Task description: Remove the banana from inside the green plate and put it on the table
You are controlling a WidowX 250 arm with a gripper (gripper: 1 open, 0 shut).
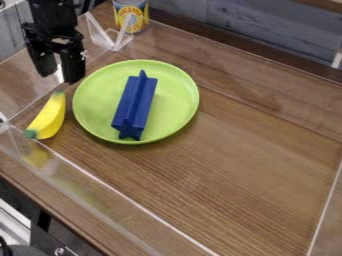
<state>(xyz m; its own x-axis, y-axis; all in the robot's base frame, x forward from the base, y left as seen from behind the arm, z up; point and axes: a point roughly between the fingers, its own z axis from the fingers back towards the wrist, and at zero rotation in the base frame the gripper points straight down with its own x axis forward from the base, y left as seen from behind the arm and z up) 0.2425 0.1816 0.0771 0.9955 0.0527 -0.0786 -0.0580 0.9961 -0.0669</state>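
Jaws of the black gripper [59, 66] stood spread wide with nothing between them, the two fingers [74, 64] pointing straight down above the table [254, 150] at the upper left of the view. Nothing was held. Below the gripper and apart from it, the banana [47, 116] lay on the wood-grain surface just outside the left rim of the green plate [174, 88], its greenish tip toward the near left corner, close to the clear edge strip [80, 185]. Whether the banana's side touched the plate's rim could not be told; the two looked just beside each other. Inside the plate lay a long blue ridged block [134, 102], running roughly from the far side of the plate toward the near side, slightly slanted. Behind the plate, near the table's far edge, stood a yellow can [130, 14] with a printed label, cut off by the top of the view.
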